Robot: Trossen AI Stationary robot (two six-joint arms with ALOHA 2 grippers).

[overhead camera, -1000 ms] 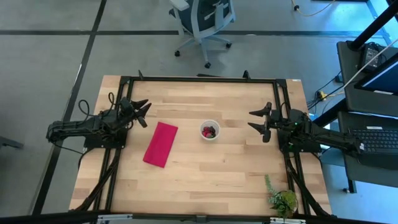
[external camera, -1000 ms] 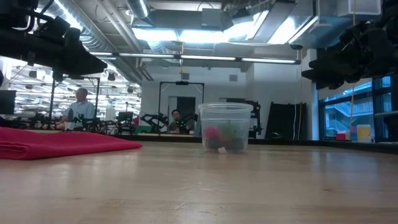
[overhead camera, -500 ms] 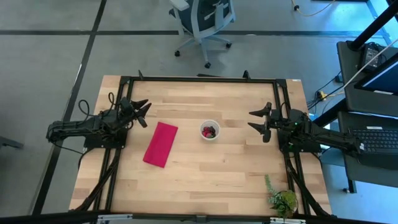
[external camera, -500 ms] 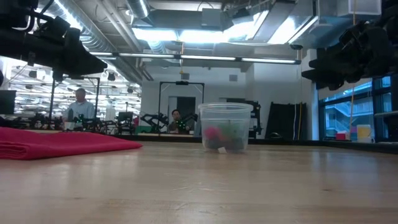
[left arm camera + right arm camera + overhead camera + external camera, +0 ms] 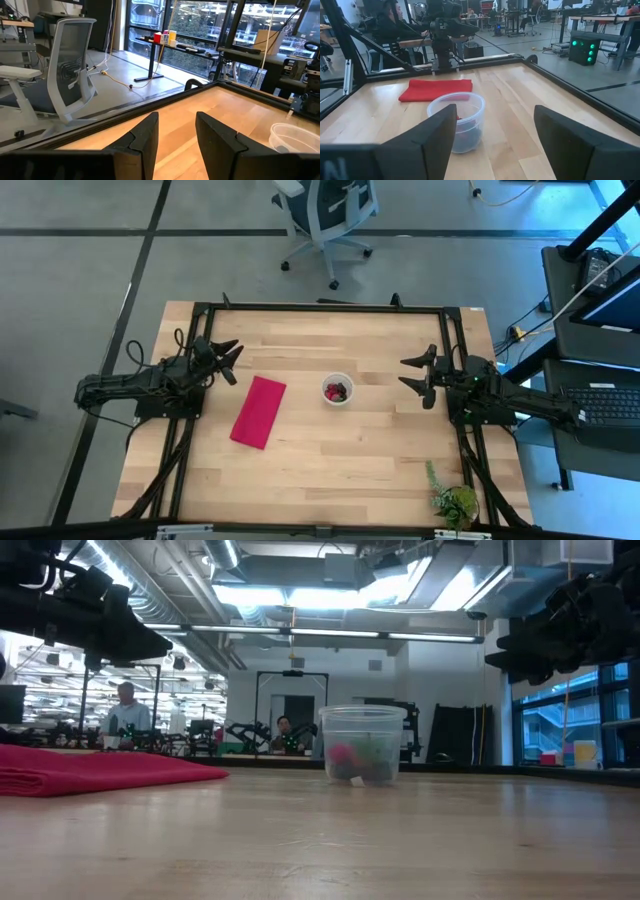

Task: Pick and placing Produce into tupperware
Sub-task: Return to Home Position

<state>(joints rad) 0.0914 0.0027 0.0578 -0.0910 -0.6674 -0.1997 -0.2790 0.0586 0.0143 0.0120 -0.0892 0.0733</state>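
- Two claws hang above the worktop, well apart from the task's things. The left claw is by the left edge and the right claw by the right edge.
- Both claws hold nothing. The left fingers stand a narrow gap apart, and the right fingers are spread wide.
- At about the worktop's middle stands the tupperware, upright, between the two claws.
- Inside it lies the produce. From above it shows only as a small dark red cluster, and single fruits cannot be counted.
- Seen level, the cup's cloudy wall blurs the produce into pink and dark patches low in the cup.
- The left wrist view catches only part of the cup's rim, cut off at the frame edge. In the right wrist view a finger covers part of the cup.
- A magenta cloth lies flat between the cup and the left edge, not touching the cup.
- At the near right corner a green plant is partly cut off by the frame.
- A white letter N shows on the right claw's housing; the rest is cut off.
- Two people in the room behind are too small to make out.
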